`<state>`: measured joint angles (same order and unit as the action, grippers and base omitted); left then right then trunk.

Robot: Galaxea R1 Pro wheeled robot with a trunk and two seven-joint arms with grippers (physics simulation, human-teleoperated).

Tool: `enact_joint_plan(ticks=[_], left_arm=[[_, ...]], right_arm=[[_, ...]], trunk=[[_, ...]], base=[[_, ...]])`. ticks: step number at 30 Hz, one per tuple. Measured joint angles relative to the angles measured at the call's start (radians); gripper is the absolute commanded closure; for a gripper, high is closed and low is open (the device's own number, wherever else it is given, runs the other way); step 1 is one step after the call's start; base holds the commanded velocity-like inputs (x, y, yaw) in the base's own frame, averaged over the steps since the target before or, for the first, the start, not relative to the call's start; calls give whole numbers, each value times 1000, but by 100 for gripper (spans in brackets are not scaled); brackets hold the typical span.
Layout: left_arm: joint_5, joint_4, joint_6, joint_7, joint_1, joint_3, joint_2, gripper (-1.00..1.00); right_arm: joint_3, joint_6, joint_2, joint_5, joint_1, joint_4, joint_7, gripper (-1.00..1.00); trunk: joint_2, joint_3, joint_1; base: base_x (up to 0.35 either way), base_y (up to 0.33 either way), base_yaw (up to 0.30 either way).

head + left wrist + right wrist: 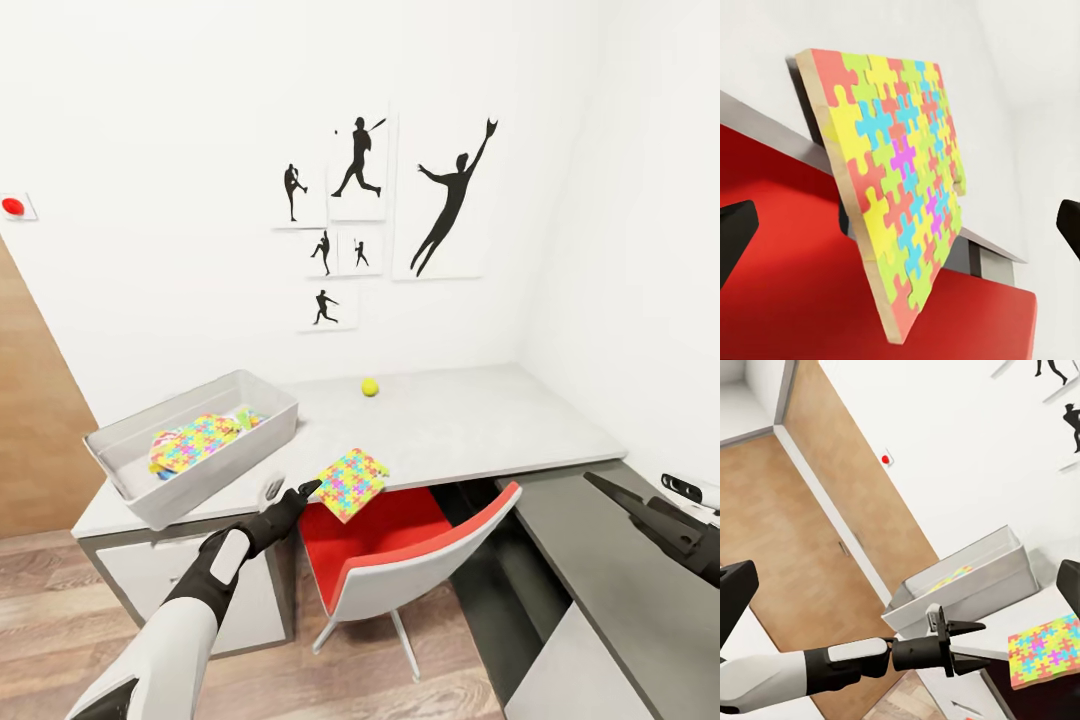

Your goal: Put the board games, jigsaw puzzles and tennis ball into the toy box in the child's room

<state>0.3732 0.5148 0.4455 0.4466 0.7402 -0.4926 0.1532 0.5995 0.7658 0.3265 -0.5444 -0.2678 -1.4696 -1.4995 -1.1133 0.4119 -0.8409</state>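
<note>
A jigsaw puzzle (351, 483) with a bright interlocking pattern lies tilted across the front edge of the table (470, 430), partly overhanging it. My left gripper (295, 491) is open just short of its near corner, with nothing between the fingers. In the left wrist view the jigsaw puzzle (896, 187) sits ahead of the spread fingertips (735, 232). The toy box (262, 434) stands at the table's left end and holds another jigsaw puzzle (195, 442) on top of other flat boxes. The tennis ball (370, 387) rests near the wall. My right gripper (620, 497) hovers open at the far right.
A red-and-white chair (420, 560) is tucked under the table, right below the overhanging puzzle. A lower dark-grey cabinet (600, 590) joins the table on the right. A wooden door (30, 430) is to the left. Silhouette pictures (450, 200) hang on the wall.
</note>
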Motion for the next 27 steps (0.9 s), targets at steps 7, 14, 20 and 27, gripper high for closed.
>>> enact_joint_plan(ticks=[7, 14, 20, 27], left_arm=[[1, 0, 2, 1, 0, 0, -1, -100], [0, 0, 3, 3, 0, -1, -1, -100], [0, 0, 2, 4, 0, -1, -1, -100], [1, 0, 2, 4, 0, -1, -3, -100]], right_arm=[[0, 0, 0, 0, 0, 0, 0, -100], [0, 0, 0, 0, 0, 0, 0, -100], [0, 1, 0, 0, 0, 0, 0, -100], [0, 0, 0, 0, 0, 0, -1, -100]], trunk=[[0, 0, 0], [0, 0, 0], [0, 0, 0], [0, 0, 0]], base=[[-16, -126, 0], [-21, -105, 0], [-5, -24, 0], [-1, -6, 0]])
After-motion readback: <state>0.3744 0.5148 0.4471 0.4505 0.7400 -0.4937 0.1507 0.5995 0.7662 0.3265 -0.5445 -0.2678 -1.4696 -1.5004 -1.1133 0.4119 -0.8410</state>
